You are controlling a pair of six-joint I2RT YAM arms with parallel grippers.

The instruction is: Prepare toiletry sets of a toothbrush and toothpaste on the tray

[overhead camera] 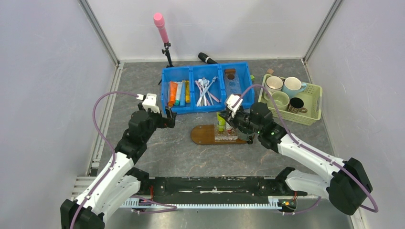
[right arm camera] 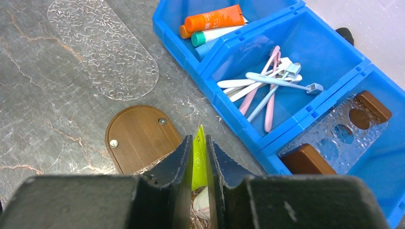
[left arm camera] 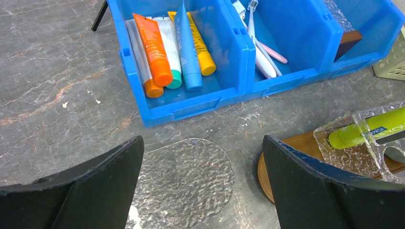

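Your right arm is stretched forward and left over the tray (overhead camera: 203, 135), wrist tipped down. The right end effector (right arm camera: 199, 140) is set narrow, with the crimped tail of the green toothpaste tube (right arm camera: 198, 164) poking up between its fingers. Honestly I can't tell if they're pinching it or just sitting beside it. That tube stands in a clear holder (left arm camera: 344, 150) in the middle of the tray, and the left end of the board is bare wood. Your left arm is bent at the elbow, and the left end effector (left arm camera: 203, 143) hangs wide open over the worktop (overhead camera: 191, 157). It's above one clear oval plate (left arm camera: 184, 181), just in front of the blue bin (overhead camera: 207, 109). Counting stuff: the bin has three compartments. The left one holds five tubes (left arm camera: 169, 52): orange, white with an orange cap, white with a teal cap, blue and yellow. The middle one has the pale blue-and-white toothbrush (right arm camera: 282, 82) lying across a pile that includes two pink toothbrushes (right arm camera: 270, 102); I can't count the pale ones cleanly. The right one has two brown blocks (right arm camera: 305, 160). The green basket (overhead camera: 313, 102) holds four cups (overhead camera: 292, 86).
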